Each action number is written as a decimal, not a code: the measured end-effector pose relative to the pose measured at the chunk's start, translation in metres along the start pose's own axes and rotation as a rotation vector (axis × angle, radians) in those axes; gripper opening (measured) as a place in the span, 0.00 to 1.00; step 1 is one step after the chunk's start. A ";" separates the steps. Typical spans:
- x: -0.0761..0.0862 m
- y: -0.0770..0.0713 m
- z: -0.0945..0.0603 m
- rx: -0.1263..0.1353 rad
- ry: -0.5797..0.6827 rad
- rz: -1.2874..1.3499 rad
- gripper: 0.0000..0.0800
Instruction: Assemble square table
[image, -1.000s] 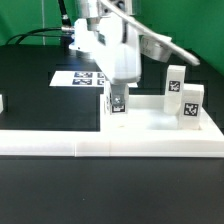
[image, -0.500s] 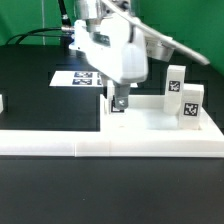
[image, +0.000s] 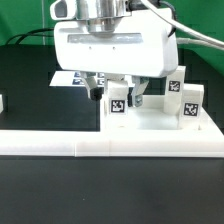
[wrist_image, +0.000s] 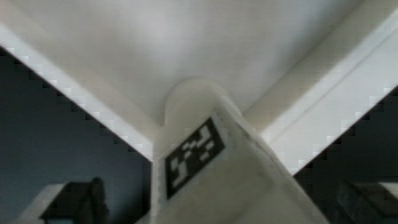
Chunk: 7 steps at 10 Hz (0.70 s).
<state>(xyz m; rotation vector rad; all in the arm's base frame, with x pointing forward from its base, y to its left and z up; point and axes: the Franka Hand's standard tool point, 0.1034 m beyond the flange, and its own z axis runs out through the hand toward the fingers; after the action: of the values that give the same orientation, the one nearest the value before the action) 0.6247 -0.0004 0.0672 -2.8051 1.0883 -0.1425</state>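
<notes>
The white square slab (image: 155, 122) lies flat behind the front rail. A white leg post (image: 118, 102) with a tag stands upright at the slab's corner on the exterior view's left. It fills the middle of the wrist view (wrist_image: 214, 150). My gripper (image: 118, 94) hangs over this post with a finger on each side, open, and a gap shows between each finger and the post. In the wrist view the gripper (wrist_image: 222, 205) shows dark fingers (wrist_image: 71, 200) well clear of the post. Two more tagged leg posts (image: 176, 82) (image: 191, 105) stand on the slab at the exterior view's right.
A long low white border rail (image: 60, 143) runs across the front. The marker board (image: 68, 78) lies on the black table behind the gripper, partly hidden. A small white piece (image: 2, 101) sits at the exterior view's left edge.
The hand has turned partway around its vertical axis, so its broad side now faces the exterior camera. The jaws have opened off the leg post, which stays standing.
</notes>
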 end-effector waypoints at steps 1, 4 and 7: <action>-0.001 -0.001 0.000 -0.005 0.002 -0.081 0.81; -0.004 -0.007 -0.001 -0.051 0.018 -0.621 0.81; -0.003 -0.005 0.001 -0.061 0.012 -0.770 0.81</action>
<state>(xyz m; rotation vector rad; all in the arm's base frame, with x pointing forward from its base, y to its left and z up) 0.6259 0.0051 0.0666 -3.1099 -0.0417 -0.1961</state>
